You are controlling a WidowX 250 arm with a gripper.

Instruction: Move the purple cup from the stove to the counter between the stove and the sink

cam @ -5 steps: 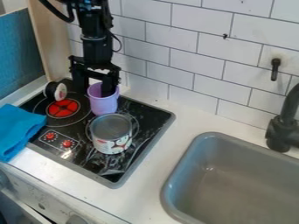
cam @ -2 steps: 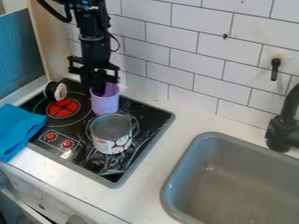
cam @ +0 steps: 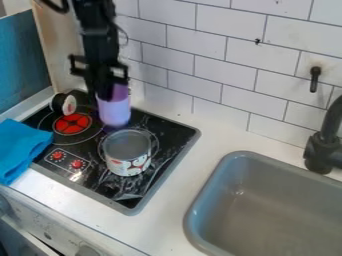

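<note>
The purple cup (cam: 115,111) has risen from the stovetop (cam: 93,179), its rim pinched in the end effector (cam: 105,95) and its body hanging just below. Nearer the camera than the end effector stands a patterned can (cam: 127,159); a blue cloth (cam: 21,147) lies farther out, past the stovetop's edge.

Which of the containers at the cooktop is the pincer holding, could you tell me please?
The plain purple cup, up against the pincer; the patterned can stands apart from the pincer, on the black cooktop.
</note>
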